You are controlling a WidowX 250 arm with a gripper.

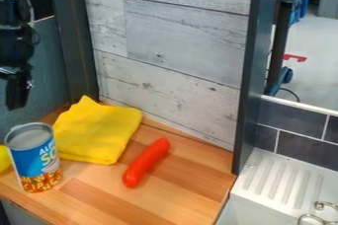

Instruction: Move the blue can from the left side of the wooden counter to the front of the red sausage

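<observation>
Camera view: end effector [17, 91] hangs upper left, opening cannot be told; tin can [38, 162] stands upright at left of desk [191, 184], likely stiff, slick, heavy if full, best taken mid-wall

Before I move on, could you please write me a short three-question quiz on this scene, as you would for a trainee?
1. True or false: in the picture, the red sausage-shaped thing lies to the right of the yellow cloth.
2. Which thing stands upright on the wooden counter?
A) the yellow cloth
B) the can
C) the red sausage-shaped thing
3. Fill in the blank: the black hand is near the ____ edge of the picture.

Key: 1. True; 2. B; 3. left
</observation>
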